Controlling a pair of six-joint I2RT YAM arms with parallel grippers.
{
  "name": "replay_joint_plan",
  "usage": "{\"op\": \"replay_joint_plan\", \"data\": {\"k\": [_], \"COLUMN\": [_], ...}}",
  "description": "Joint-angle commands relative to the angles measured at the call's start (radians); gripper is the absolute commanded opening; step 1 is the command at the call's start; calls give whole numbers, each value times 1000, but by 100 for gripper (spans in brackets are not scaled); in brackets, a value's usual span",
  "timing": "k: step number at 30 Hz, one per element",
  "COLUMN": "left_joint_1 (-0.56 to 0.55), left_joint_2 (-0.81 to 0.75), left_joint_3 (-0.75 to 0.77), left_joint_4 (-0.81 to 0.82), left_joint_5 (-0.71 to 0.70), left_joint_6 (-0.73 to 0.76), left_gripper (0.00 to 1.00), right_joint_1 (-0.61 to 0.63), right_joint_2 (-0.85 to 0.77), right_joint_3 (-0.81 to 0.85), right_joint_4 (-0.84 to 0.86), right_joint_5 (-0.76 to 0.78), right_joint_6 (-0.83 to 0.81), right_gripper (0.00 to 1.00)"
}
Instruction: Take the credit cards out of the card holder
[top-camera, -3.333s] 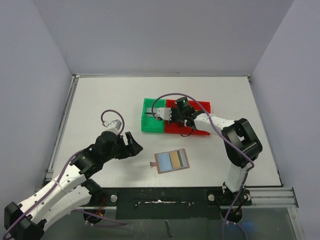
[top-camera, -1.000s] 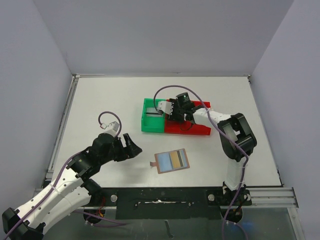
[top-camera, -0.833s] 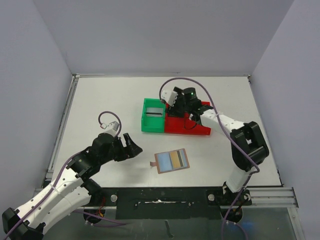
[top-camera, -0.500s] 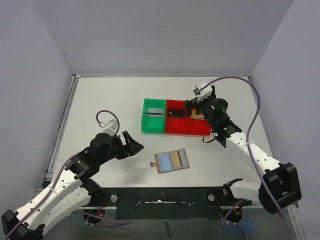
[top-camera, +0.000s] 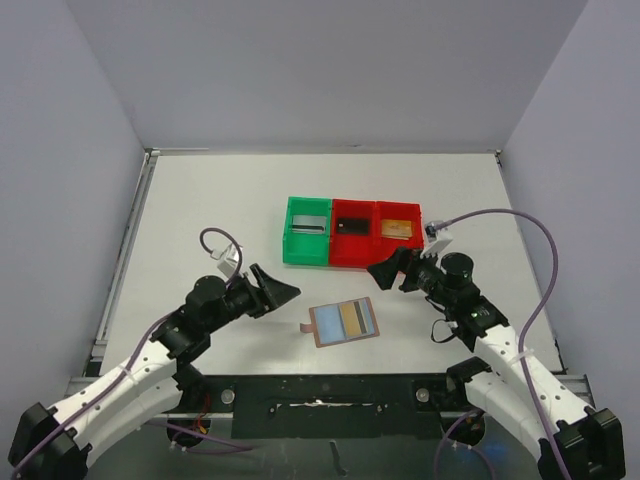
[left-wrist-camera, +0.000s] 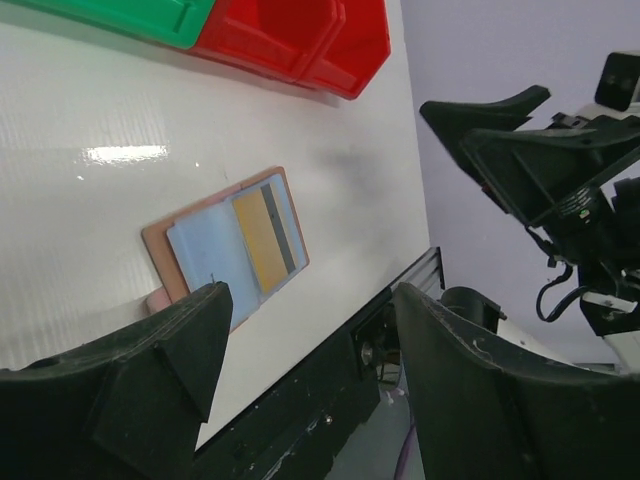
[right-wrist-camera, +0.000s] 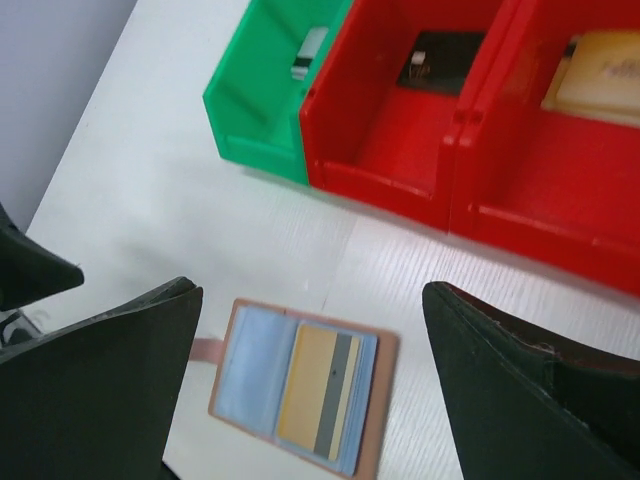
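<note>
The tan card holder (top-camera: 343, 322) lies open on the table, light blue lining up. A gold credit card with a grey stripe (right-wrist-camera: 320, 388) sits in its right pocket. My left gripper (top-camera: 277, 290) hangs open just left of the card holder (left-wrist-camera: 225, 250), nothing between its fingers. My right gripper (top-camera: 386, 270) stands open above and to the right of the card holder (right-wrist-camera: 300, 390), also empty. A silvery card (right-wrist-camera: 311, 50) lies in the green bin, a black card (right-wrist-camera: 440, 60) in the middle red bin, and a tan card (right-wrist-camera: 605, 75) in the right red bin.
The green bin (top-camera: 303, 256) and two red bins (top-camera: 348, 259) stand in a row behind the card holder. In the left wrist view the right gripper's black fingers (left-wrist-camera: 490, 110) show at the right. The table's near edge with the black rail (top-camera: 330, 385) lies close in front of the holder.
My right arm has swung back from the bins to the near right and its gripper has opened wide. The left gripper has edged toward the card holder.
</note>
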Motion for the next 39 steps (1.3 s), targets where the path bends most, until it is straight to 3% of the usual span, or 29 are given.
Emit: {"op": "replay_joint_plan", "data": {"k": [1,3,7,12,17,27,39], "left_joint_1": [-33,-106,-253,-288,-313,-335,-348], "left_joint_2": [146,206,323,450,539,647,749], "left_joint_3": [37,72,152,174,172,184,210], "left_joint_4": [250,232,191,282,358,397,436], "left_joint_5": [75,0,-154,-173,-211,-207,-168], "left_joint_6": [-42,-18,6,-24,-72,-97,-95], "left_gripper": [63,61,61,54,51,48,44], "right_joint_1": [3,6,17,59,147,253,253], "right_joint_2": [-63,-80,-75,-29,60,220,259], "right_joint_3": [-64,-92,-128,-141,-120,-52,-55], "right_joint_4": [-39,-44,-54,-74,-75,-129,-126], "right_joint_5": [-37,-50,-92,-121,-96,72,82], "right_joint_6": [183,227,262,267,266,278,272], "right_gripper": [98,100,87,62,51,35,31]}}
